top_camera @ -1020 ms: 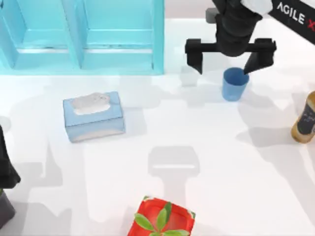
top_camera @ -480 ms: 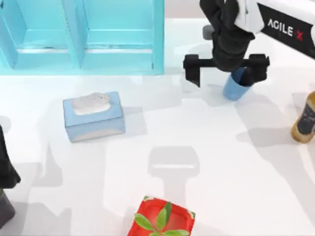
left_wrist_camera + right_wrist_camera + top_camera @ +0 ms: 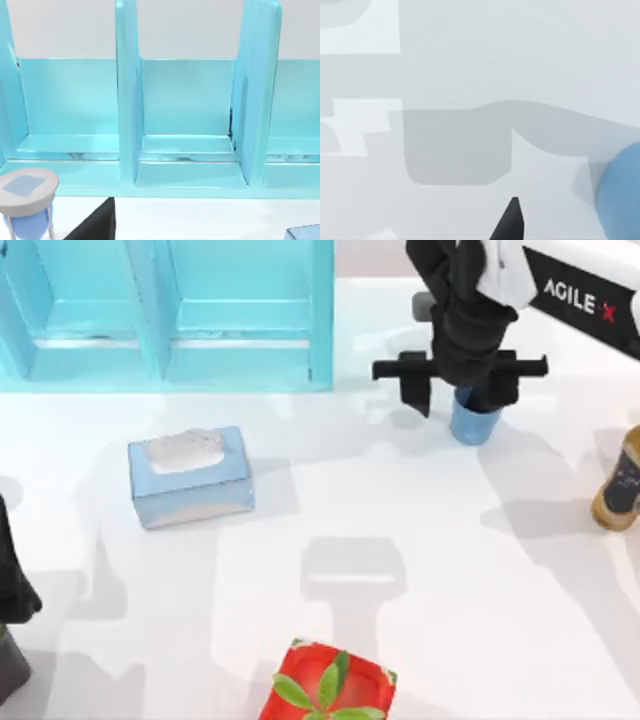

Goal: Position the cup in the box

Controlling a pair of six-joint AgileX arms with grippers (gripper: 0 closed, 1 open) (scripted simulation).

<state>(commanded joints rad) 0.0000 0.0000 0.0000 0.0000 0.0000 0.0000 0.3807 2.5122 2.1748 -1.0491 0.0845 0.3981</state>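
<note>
The small blue cup (image 3: 473, 424) stands upright at the table's back right, its top hidden under my right gripper (image 3: 460, 392). That gripper hangs over it, open: one finger is close by the cup's right side, the other (image 3: 417, 392) stands well clear to its left. In the right wrist view the cup (image 3: 620, 195) is off to one side of a dark fingertip (image 3: 511, 220). The large teal box (image 3: 170, 310) with open compartments stands at the back left. My left arm (image 3: 12, 585) is parked at the left edge.
A pale blue tissue box (image 3: 190, 476) lies left of centre. A red box with green leaves (image 3: 330, 685) sits at the front edge. A brown bottle (image 3: 620, 485) stands at the right edge. A grey-topped object (image 3: 25, 197) is near the left arm.
My right gripper has come down over the cup and its fingers have drawn closer together. The cup stays on the table. The left arm has not moved.
</note>
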